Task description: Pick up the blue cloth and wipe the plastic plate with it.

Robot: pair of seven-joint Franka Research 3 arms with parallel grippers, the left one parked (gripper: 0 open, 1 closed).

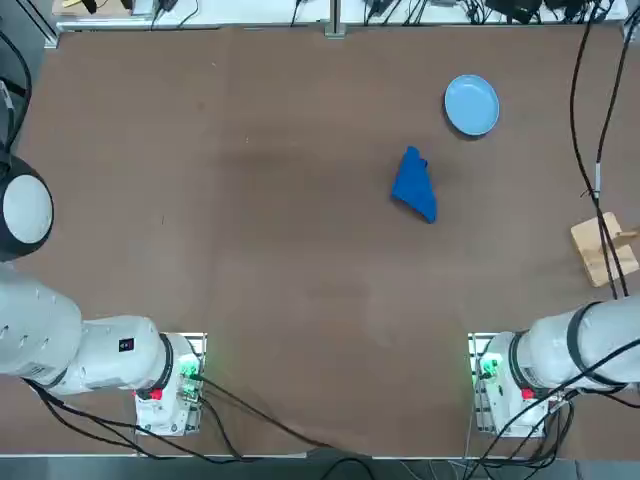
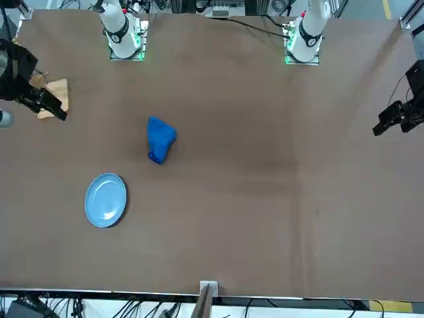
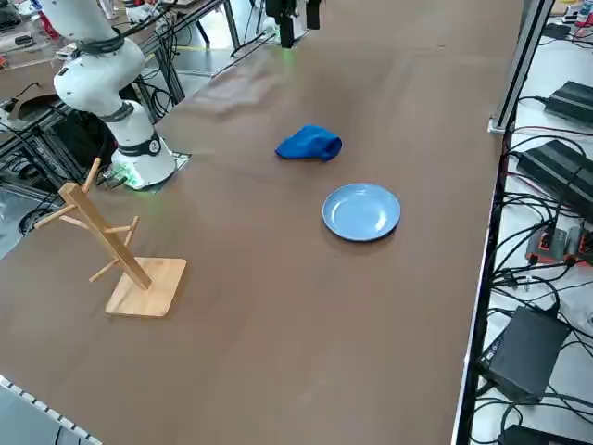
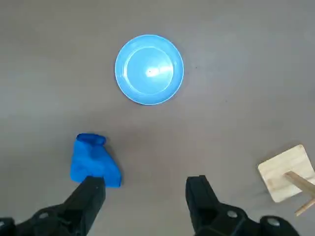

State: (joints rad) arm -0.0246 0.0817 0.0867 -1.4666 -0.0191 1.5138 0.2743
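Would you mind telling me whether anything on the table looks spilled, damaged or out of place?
Nothing stands out. The blue cloth lies bunched beside the plastic plate, apart from it; the plate looks clean and whole. The right hand hangs open above the table.

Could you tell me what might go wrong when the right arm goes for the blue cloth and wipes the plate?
1. The blue cloth lies bunched in a lump, so the open right gripper, now high above the table, may pinch only a fold and trail the rest.
2. The plastic plate sits loose on the bare table; wiping could push it along.
3. The wooden rack stands near the arm's base and could be clipped.
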